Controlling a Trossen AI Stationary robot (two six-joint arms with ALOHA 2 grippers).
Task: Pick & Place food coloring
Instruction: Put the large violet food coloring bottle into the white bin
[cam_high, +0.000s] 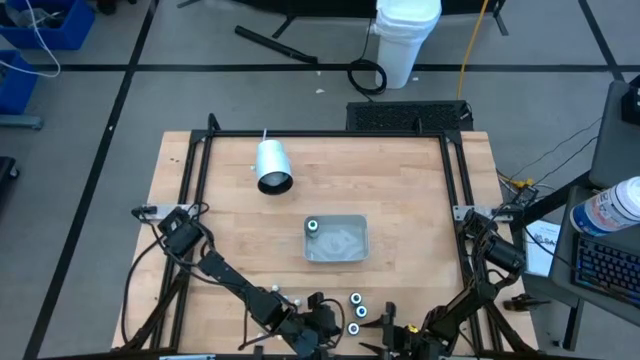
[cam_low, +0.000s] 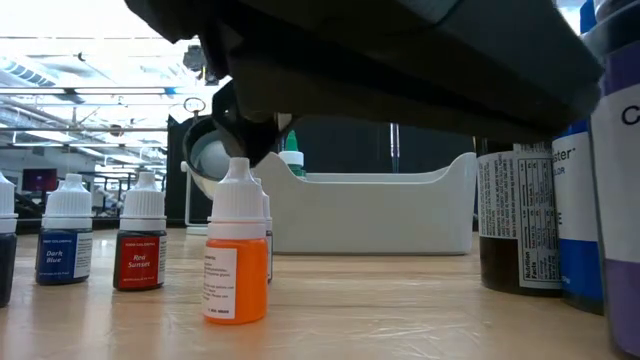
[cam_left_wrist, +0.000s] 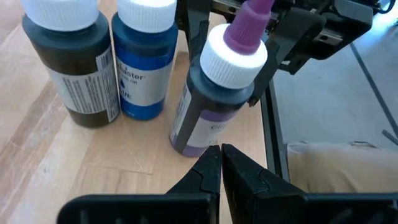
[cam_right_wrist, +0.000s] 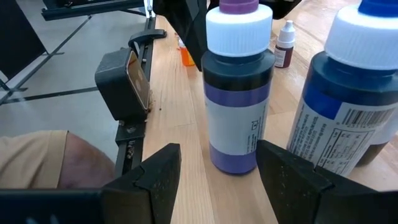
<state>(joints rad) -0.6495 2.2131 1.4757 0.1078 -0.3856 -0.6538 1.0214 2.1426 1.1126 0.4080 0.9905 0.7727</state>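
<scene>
With its fingers spread, the right gripper (cam_right_wrist: 217, 177) is lining up on the purple bottle (cam_right_wrist: 237, 87), while the left gripper (cam_left_wrist: 221, 171), clenched empty, is crowding it and risking a knock into the blue bottle (cam_right_wrist: 348, 93).

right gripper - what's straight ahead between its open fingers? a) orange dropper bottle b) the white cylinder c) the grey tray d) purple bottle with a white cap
d: in the right wrist view the right gripper stands open, its fingers either side of the purple bottle, which stands upright on the table.

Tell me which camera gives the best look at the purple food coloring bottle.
The right wrist view: the purple bottle stands whole between the open right end effector. Left wrist view shows it tilted, high view only its cap, low view just an edge.
</scene>
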